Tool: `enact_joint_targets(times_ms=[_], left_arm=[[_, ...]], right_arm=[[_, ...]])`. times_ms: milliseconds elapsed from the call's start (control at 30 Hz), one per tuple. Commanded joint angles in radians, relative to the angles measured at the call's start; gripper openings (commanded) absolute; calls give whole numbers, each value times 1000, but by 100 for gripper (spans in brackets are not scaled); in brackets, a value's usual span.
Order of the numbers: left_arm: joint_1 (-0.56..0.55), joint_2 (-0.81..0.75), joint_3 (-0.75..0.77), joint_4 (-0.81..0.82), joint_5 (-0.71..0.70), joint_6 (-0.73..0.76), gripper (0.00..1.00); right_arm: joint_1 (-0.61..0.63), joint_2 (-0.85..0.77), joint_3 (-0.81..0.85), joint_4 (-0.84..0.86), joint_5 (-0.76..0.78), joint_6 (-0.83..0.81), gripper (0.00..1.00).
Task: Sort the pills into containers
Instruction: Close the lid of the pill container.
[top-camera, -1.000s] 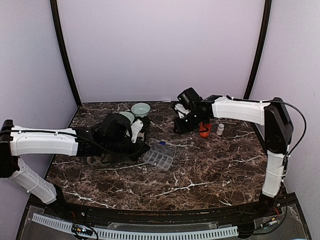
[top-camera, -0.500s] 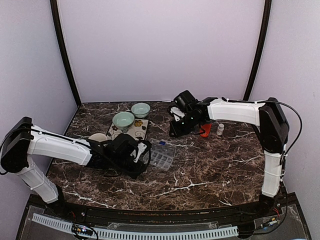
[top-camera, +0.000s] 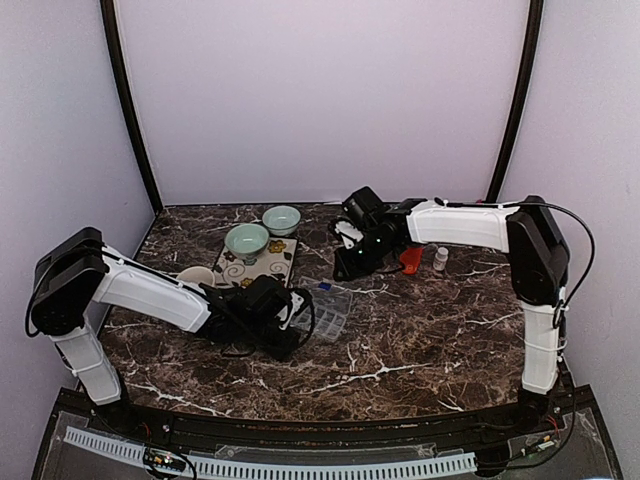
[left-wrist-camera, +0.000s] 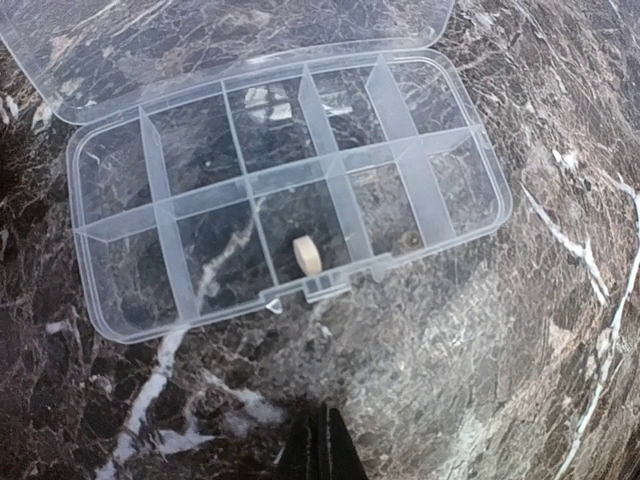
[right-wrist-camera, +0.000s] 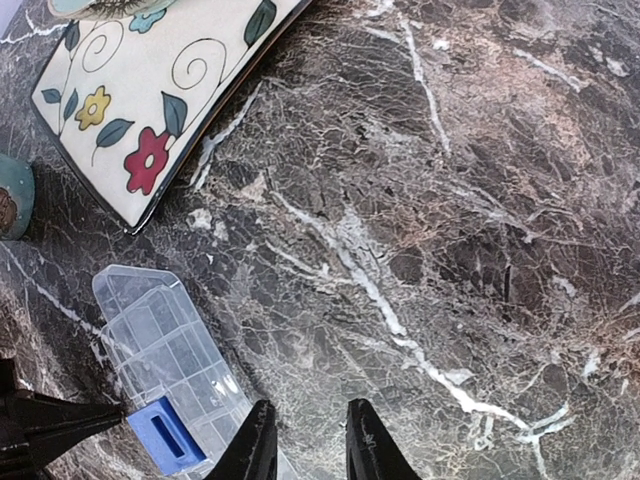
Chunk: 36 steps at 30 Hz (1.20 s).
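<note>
The clear organiser box (left-wrist-camera: 290, 190) lies open on the marble, its lid folded back. One round cream pill (left-wrist-camera: 308, 256) sits in a middle cell of the near row, and pale pills (left-wrist-camera: 268, 100) lie in a far-row cell. My left gripper (left-wrist-camera: 322, 452) is shut and empty, its tips low over the marble just short of the box's near edge. From above, the left gripper (top-camera: 298, 322) is beside the box (top-camera: 325, 308). My right gripper (right-wrist-camera: 312, 450) hangs open and empty over bare marble right of the box (right-wrist-camera: 160, 340); from above, that right gripper (top-camera: 345, 268) is behind the box.
A blue block (right-wrist-camera: 165, 437) rests midway along the lid's far edge. A floral tray (top-camera: 262, 262) holds a pale green bowl (top-camera: 247, 240), with another bowl (top-camera: 282, 218) behind it. A cream mug (top-camera: 195, 275) stands to the left. An orange bottle (top-camera: 410, 258) and a small white bottle (top-camera: 440, 258) stand to the right.
My left arm has lowered at the near side of the box, uncovering the bowl and mug. The right gripper has shifted left and a little nearer the box.
</note>
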Motion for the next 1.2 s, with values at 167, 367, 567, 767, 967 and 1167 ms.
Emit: enact_joint_targets(times_ms=[167,367,567,767,967,1167], left_arm=[[52,28,19,7,-50,7,0],[69,43,20,27,-53,-1,0],[75,58,34,41,-34,5,0],[76,69,44,45,-24,7,0],[78,71,42,48,-17,7,0],[78,65,41,47,-7,7,0]], right_arm=[[24,14,44,-8,-28,-4,24],[33,7,29,-10,-31,-6,24],[44,-11,0,-4,-26,1,24],[60,-33,-23,-9,-23,2,24],[75,-58,-39,-27,-23,-4,24],[94,-90,-55,-40,-11,-1,24]])
